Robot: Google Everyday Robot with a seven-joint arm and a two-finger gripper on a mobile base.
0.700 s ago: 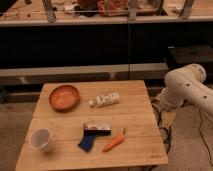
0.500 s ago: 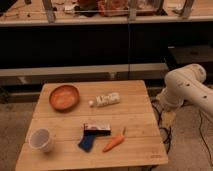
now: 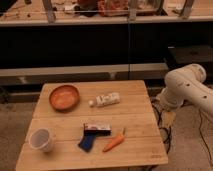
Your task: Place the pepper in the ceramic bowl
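The pepper (image 3: 114, 142), small, orange and tapered with a thin dark stem, lies on the wooden table (image 3: 135, 112) near its front edge, right of centre. The ceramic bowl (image 3: 64, 96), round and terracotta, stands at the table's back left and looks empty. My white arm (image 3: 187, 90) is off the table's right side. My gripper (image 3: 167, 116) hangs well above table height beside the table's right edge, well apart from both the pepper and the bowl.
A white bottle (image 3: 106, 99) lies on its side right of the bowl. A small dark packet (image 3: 97, 129) and a blue flat object (image 3: 86, 142) lie just left of the pepper. A translucent plastic cup (image 3: 41, 139) stands at the front left. Dark shelving runs behind the table.
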